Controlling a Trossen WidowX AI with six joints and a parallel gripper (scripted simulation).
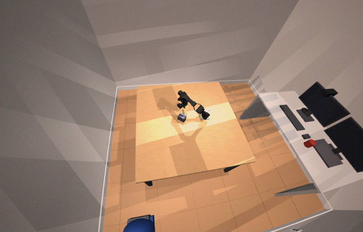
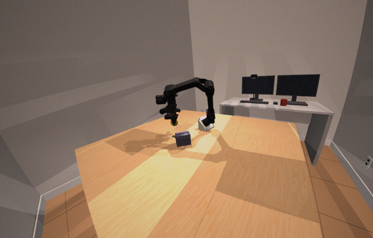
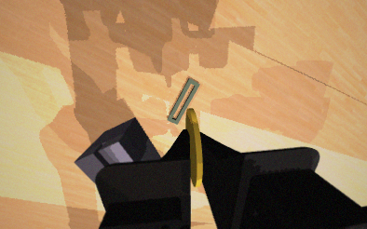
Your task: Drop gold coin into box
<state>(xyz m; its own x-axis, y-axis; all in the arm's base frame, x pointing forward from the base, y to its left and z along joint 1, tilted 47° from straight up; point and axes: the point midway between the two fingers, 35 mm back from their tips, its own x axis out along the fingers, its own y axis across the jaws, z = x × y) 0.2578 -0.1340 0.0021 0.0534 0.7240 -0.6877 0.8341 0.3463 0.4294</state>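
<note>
My gripper is shut on the gold coin, which is held edge-on between the fingertips in the wrist view. The coin is in the air above the table. The green holder lies on the table with its groove showing, no coin in it. The closed grey box stands close beside the holder; in the wrist view it is at the lower left, partly hidden by a finger. Its slot is partly in view there.
The arm's white base plate stands on the wooden table, to the right of the box in the top and exterior views. A white desk with monitors and a red cup is beyond the table.
</note>
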